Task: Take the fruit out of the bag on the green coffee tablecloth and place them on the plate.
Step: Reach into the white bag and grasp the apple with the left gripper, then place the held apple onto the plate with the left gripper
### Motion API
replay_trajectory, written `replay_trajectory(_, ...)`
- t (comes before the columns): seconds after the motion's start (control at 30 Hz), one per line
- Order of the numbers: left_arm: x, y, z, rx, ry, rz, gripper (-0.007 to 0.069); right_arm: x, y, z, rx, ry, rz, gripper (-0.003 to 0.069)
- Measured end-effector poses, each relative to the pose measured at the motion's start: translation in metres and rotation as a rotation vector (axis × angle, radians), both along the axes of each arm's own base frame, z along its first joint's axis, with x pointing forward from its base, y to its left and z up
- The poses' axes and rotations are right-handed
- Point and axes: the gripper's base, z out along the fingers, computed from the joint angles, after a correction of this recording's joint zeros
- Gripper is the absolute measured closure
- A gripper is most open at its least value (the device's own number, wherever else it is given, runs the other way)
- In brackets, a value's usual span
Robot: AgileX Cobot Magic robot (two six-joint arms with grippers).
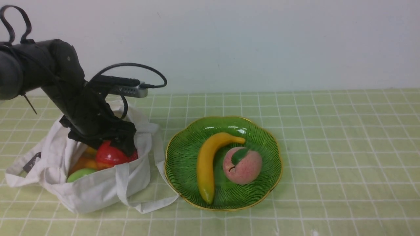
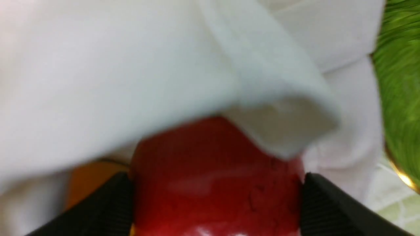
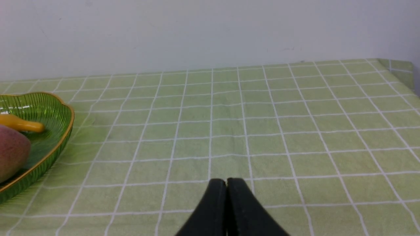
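Pose: left hand [image 1: 115,150] tilted down into bag [image 1: 98,188], clamped on red apple [image 1: 110,156] | right hand [image 3: 226,184] pinched closed, empty

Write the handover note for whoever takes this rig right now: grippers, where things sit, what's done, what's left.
Left gripper: down in the bag, shut on the red apple, not yet lifted clear.
Right gripper: shut, empty, over bare tablecloth to the right of the plate.
Done: banana and pink fruit lie on the plate.
Left: carry the apple to the plate, then fetch the orange fruit and green fruit from the bag. More may be hidden underneath.
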Motion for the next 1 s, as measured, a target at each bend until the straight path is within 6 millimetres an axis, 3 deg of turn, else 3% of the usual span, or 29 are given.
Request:
replay_trajectory(0.1, -0.011, 0.001, 0.032, -0.007, -0.082, 0.000, 0.0032, 0.000, 0.000, 0.000, 0.000, 0.000, 0.000, 0.0669)
replay_trajectory(0.4, -0.040, -0.005, 0.085, -0.072, -0.188, -0.015, 0.0032, 0.000, 0.000, 0.000, 0.000, 0.000, 0.000, 0.0669)
replay_trajectory(0.5, -0.057, -0.038, 0.101, -0.155, -0.217, -0.143, 0.0032, 0.000, 0.000, 0.000, 0.000, 0.000, 0.000, 0.0669)
replay_trajectory(0.53, -0.057, -0.039, 0.101, -0.164, -0.217, -0.143, 0.0032, 0.000, 0.000, 0.000, 0.000, 0.000, 0.000, 0.0669)
replay_trajectory(0.63, -0.063, -0.078, 0.094, -0.207, -0.190, -0.259, 0.0032, 0.000, 0.000, 0.000, 0.000, 0.000, 0.000, 0.0669)
replay_trajectory(0.7, -0.062, -0.089, 0.089, -0.209, -0.186, -0.281, 0.0032, 0.000, 0.000, 0.000, 0.000, 0.000, 0.000, 0.0669)
replay_trajectory(0.83, -0.041, -0.114, 0.056, -0.206, -0.203, -0.291, 0.0032, 0.000, 0.000, 0.000, 0.000, 0.000, 0.000, 0.0669)
replay_trajectory(1.0, -0.016, -0.125, 0.023, -0.206, -0.241, -0.223, 0.0032, 0.000, 0.000, 0.000, 0.000, 0.000, 0.000, 0.0669)
